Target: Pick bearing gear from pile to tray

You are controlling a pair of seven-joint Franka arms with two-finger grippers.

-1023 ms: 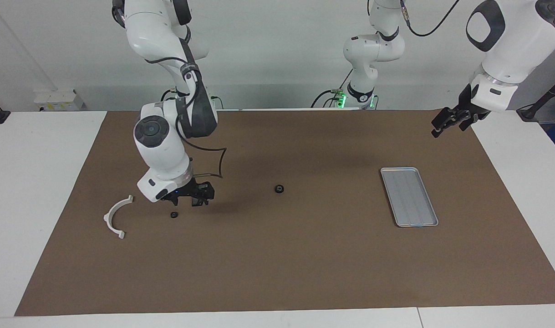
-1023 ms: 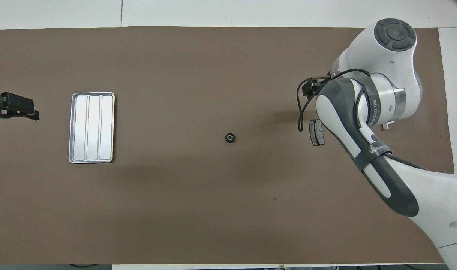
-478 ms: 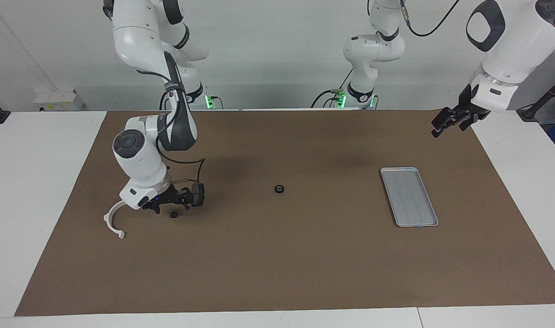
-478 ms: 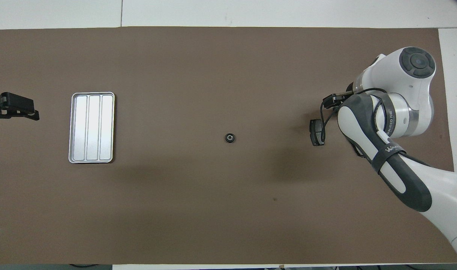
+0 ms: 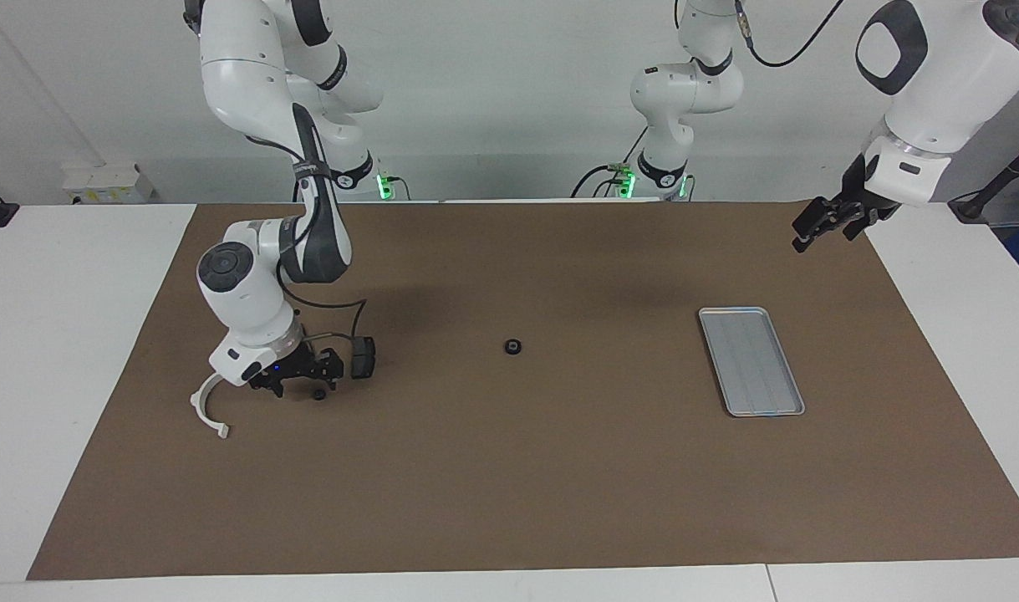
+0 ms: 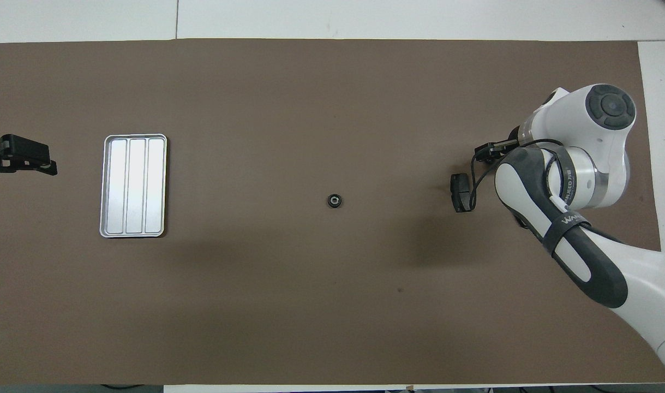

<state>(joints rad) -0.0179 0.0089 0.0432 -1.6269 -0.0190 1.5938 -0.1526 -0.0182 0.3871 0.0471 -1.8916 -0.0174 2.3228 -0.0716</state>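
Observation:
A small black round bearing gear (image 5: 513, 346) lies alone in the middle of the brown mat (image 5: 559, 468); it also shows in the overhead view (image 6: 335, 201). The pile lies toward the right arm's end: a white half-ring bracket (image 5: 207, 406), one dark grey brake pad (image 5: 361, 358) (image 6: 461, 192) and a tiny black round piece (image 5: 318, 394). My right gripper (image 5: 303, 386) is low over the mat, right beside that tiny piece, between bracket and pad. The silver tray (image 5: 751, 360) (image 6: 133, 185) is empty, toward the left arm's end. My left gripper (image 5: 806, 237) (image 6: 40, 162) waits, raised beside the tray.
In the overhead view the right arm (image 6: 567, 180) covers the bracket and the tiny black piece. White table (image 5: 66, 351) surrounds the mat. A second brake pad does not show.
My right arm has swung toward its own end of the table and come lower, from over the brake pad to beside the tiny black piece and bracket. The left arm has not moved.

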